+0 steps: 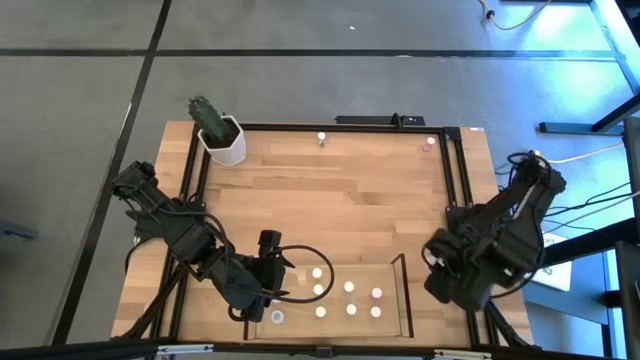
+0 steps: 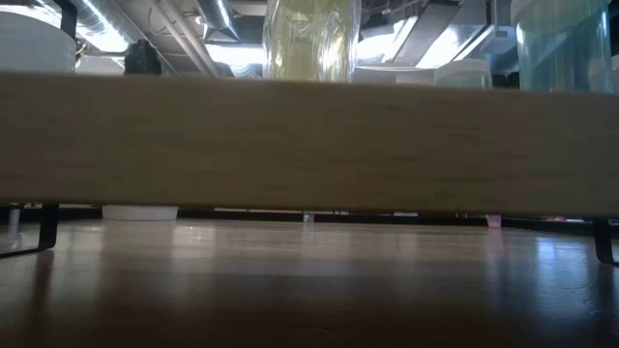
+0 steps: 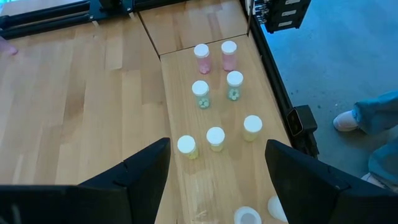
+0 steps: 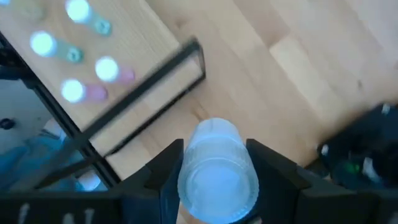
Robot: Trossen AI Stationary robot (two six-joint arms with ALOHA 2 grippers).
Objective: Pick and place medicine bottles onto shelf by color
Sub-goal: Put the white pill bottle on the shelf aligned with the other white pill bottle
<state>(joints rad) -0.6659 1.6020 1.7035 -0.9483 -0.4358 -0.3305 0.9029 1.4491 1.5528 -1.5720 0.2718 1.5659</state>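
Right of centre in the high view, the right gripper (image 4: 214, 180) clamps a light, slick, stiff bottle (image 4: 217, 171) round its body, beside the shelf (image 1: 398, 262) at lower centre, while the left gripper (image 3: 217, 165) gapes empty over it.

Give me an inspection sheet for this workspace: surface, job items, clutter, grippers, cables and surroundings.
Surface: light-wood table inside a black frame.
Job's things: shelf at the near edge holds several capped medicine bottles, two pink ones side by side; two more bottles stand at the far edge.
Clutter: cactus pot at the far left corner.
Grippers: left gripper open, empty, over the shelf; right gripper shut on a clear bottle, beside the shelf's right end.
Cables: black loop on the left arm; cords on the floor at right.
Surroundings: grey floor; a person's shoe near the table.
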